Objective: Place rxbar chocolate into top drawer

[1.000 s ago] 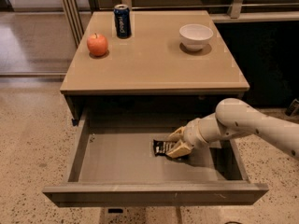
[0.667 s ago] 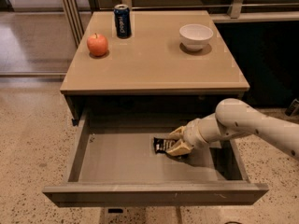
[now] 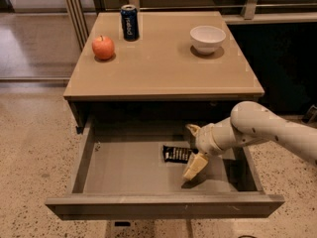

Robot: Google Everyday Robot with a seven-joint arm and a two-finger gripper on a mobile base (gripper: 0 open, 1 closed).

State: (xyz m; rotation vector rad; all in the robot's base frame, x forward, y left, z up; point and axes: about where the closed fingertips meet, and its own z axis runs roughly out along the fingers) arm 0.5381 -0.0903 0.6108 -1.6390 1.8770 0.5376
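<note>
- The pincer (image 3: pixel 189 151) is down inside the open top drawer (image 3: pixel 163 207), on its right side, with its fingers spread wide: one points up toward the back, the other slants down toward the front.
- The snack bar (image 3: pixel 176 154) lies flat on the drawer floor, its right end reaching into the gap between the spread fingers. It looks let go, though I cannot tell whether a finger touches it.
- The placing seems all but done; what is left is getting the arm out.
- Risk: the lower finger sits just beside the bar, so a sideways pull could drag it or flip it up.
- Risk: the upper finger is close under the table (image 3: pixel 163 68) edge, so lifting straight up could knock it against the underside.
- Risk: the arm passes over the drawer's right wall, and a low retreat could catch that wall and jolt the drawer.
- The apple (image 3: pixel 103 47), soda can (image 3: pixel 130 22) and bowl (image 3: pixel 207 37) stand on top, well apart from the arm.
</note>
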